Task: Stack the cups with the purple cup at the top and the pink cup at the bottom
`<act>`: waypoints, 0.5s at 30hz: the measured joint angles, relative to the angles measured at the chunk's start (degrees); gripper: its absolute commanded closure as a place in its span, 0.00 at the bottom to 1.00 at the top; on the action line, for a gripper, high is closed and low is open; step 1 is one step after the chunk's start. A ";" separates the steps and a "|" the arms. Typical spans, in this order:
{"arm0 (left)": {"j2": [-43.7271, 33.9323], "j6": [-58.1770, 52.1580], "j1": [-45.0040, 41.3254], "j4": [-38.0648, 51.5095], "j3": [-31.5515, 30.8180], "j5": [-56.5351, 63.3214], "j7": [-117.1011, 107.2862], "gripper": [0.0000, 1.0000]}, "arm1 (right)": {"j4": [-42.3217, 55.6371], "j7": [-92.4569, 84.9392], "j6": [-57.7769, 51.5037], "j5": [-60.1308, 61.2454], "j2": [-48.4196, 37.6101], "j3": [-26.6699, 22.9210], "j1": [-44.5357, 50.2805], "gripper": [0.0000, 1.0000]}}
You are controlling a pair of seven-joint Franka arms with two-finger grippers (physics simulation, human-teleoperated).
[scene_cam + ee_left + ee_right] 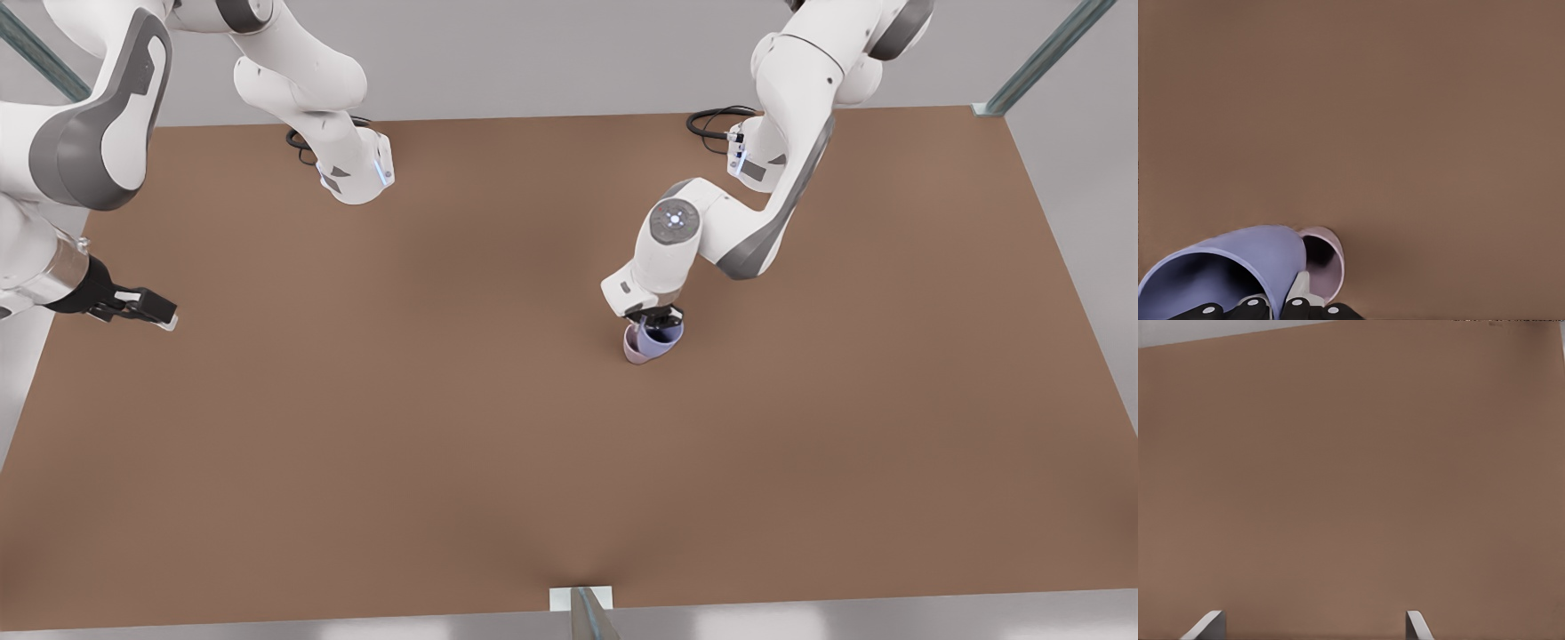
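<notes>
While left gripper [655, 317] clenches tilted purple cup [1238, 267] over pink cup [1325, 263], right gripper [147, 307] waits spread

purple cup [662, 335] tilted over pink cup [637, 349] | pink cup on table [444, 427]

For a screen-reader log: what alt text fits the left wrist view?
The left gripper pinches the wall of the tilted purple cup, whose base is held over the pink cup on the brown table.
</notes>
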 measured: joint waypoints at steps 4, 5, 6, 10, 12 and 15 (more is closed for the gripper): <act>0.17 -1.66 -0.43 -0.04 -0.08 0.52 -2.86 0.79 | 0.00 -1.12 0.36 0.00 0.07 0.00 0.03 0.00; 0.29 -1.87 -0.75 0.03 -0.08 0.56 -3.52 0.79 | 0.00 -1.36 0.43 0.00 0.05 0.00 0.06 0.00; 0.54 -2.02 -0.99 0.17 -0.09 0.60 -4.15 0.79 | 0.00 -1.58 0.49 -0.01 0.03 0.00 0.07 0.00; 1.60 -2.38 -2.17 1.02 -0.09 0.66 -6.57 0.79 | 0.00 -2.33 0.66 -0.01 0.00 -0.01 0.04 0.00; 2.02 -2.49 -2.40 1.50 -0.09 0.67 -7.68 0.79 | 0.00 -2.64 0.71 0.01 0.01 -0.02 0.01 0.00; 2.35 -2.60 -2.71 1.74 -0.09 0.68 -9.12 0.79 | 0.01 -3.06 0.78 0.05 0.02 -0.03 -0.01 0.00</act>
